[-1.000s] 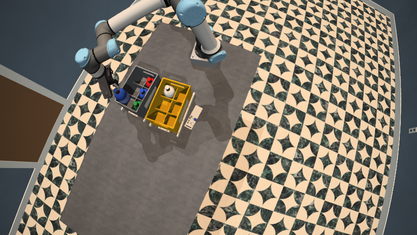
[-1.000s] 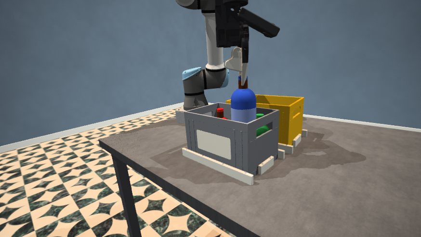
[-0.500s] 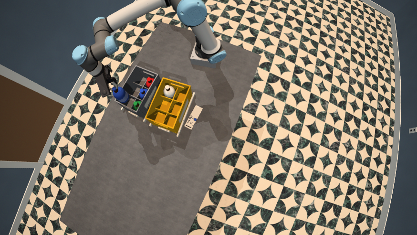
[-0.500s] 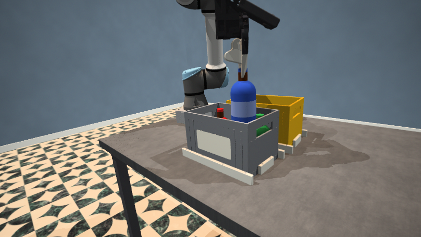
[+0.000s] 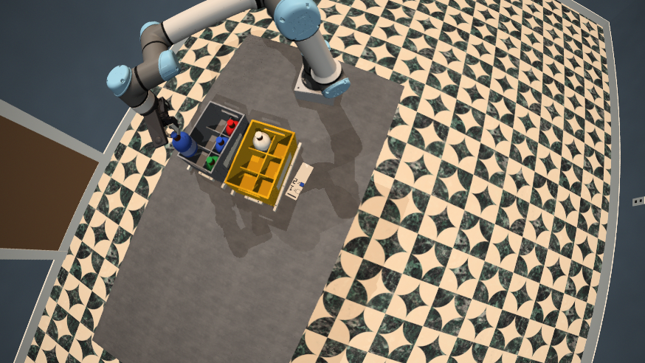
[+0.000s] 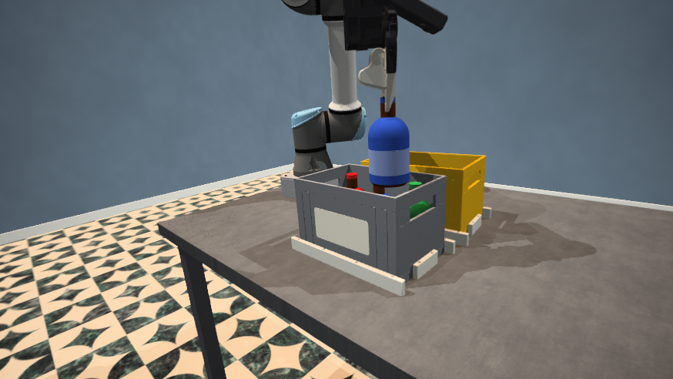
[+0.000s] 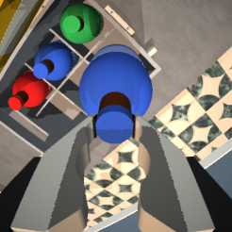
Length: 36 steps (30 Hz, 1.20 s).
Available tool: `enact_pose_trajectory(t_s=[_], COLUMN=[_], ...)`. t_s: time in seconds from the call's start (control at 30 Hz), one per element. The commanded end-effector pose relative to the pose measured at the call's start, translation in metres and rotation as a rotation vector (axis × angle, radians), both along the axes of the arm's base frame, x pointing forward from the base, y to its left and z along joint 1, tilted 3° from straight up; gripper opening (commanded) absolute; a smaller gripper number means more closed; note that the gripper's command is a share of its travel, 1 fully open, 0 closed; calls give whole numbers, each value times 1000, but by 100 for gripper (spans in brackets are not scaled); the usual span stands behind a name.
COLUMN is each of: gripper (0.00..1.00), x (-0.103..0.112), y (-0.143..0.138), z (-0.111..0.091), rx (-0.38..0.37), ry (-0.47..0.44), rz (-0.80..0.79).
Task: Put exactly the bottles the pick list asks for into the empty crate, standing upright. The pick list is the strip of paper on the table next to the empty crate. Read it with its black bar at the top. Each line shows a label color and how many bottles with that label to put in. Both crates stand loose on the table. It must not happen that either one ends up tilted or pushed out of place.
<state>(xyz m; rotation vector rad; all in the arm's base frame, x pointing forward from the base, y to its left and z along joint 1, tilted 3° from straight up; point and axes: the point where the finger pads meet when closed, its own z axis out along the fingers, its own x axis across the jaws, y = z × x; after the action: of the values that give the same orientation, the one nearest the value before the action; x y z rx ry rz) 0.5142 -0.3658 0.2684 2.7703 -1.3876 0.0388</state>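
The black two-jaw hand is clenched on the neck of a big round-shouldered blue bottle with a pale blue label band, which hangs upright directly below it. Beneath the hand and bottle stands an open grey plastic crate with dividers, the bottle's base about level with its rim. Lower than the hand, in that crate's compartments, are a red-capped bottle, a smaller-looking blue-capped bottle and a green-capped bottle. Farther from the hand, just beside the grey crate, the yellow divided plastic crate holds one white bottle. Farthest from the hand, the paper pick list lies on the grey worktop near the yellow crate.

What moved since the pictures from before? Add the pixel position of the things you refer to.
The big blue bottle (image 5: 184,144) (image 6: 389,150) (image 7: 116,85) went up, out of the gray crate (image 6: 346,226), with the gripper (image 5: 175,128) (image 6: 388,104) (image 7: 114,115) holding its neck. Both crates, the white bottle (image 5: 260,141) and the list (image 5: 299,181) stayed put.
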Motion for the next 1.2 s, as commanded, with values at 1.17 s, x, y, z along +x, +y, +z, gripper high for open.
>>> enact_pose_trajectory(t_s=[1.17], gripper=[0], x=[-9], y=[45], z=[3], rx=[-1], ry=[-1], rz=[0])
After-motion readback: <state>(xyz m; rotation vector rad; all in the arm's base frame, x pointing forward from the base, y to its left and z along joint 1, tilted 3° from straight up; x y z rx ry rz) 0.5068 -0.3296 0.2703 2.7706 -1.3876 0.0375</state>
